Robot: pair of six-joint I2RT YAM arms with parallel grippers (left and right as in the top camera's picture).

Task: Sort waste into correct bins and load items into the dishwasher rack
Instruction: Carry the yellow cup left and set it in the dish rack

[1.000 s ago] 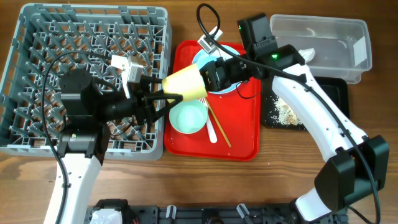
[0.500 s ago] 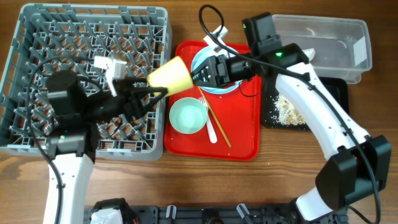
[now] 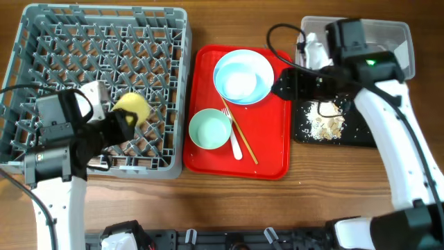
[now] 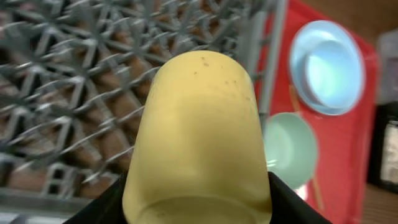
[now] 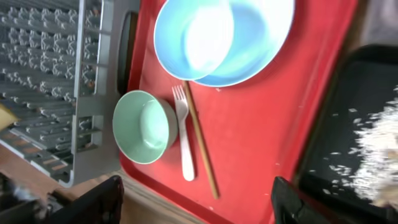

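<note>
The small yellow cup (image 3: 133, 109) hangs over the near right part of the grey dishwasher rack (image 3: 41, 42), and my left gripper (image 3: 123, 123) is shut on it. In the left wrist view the cup (image 4: 198, 124) fills the space between the black fingers (image 4: 102, 208). My right gripper (image 3: 279, 85) stands open at the right edge of the red tray (image 3: 274, 149), holding nothing. Below that gripper (image 5: 198, 202) lie a pale blue bowl (image 5: 193, 37) on a blue plate (image 5: 264, 37), a green bowl (image 5: 142, 126), a white fork (image 5: 185, 143) and chopsticks (image 5: 200, 146).
A black tray (image 3: 374, 104) with beige food scraps (image 3: 326, 125) lies right of the red tray. The clear tub (image 3: 378, 35) stands behind it, partly covered by my right arm. Bare wooden table shows along the near edge.
My right gripper opened, let go of the yellow cup and drew back to the right. The left gripper carried the cup leftward from the tray edge to above the rack.
</note>
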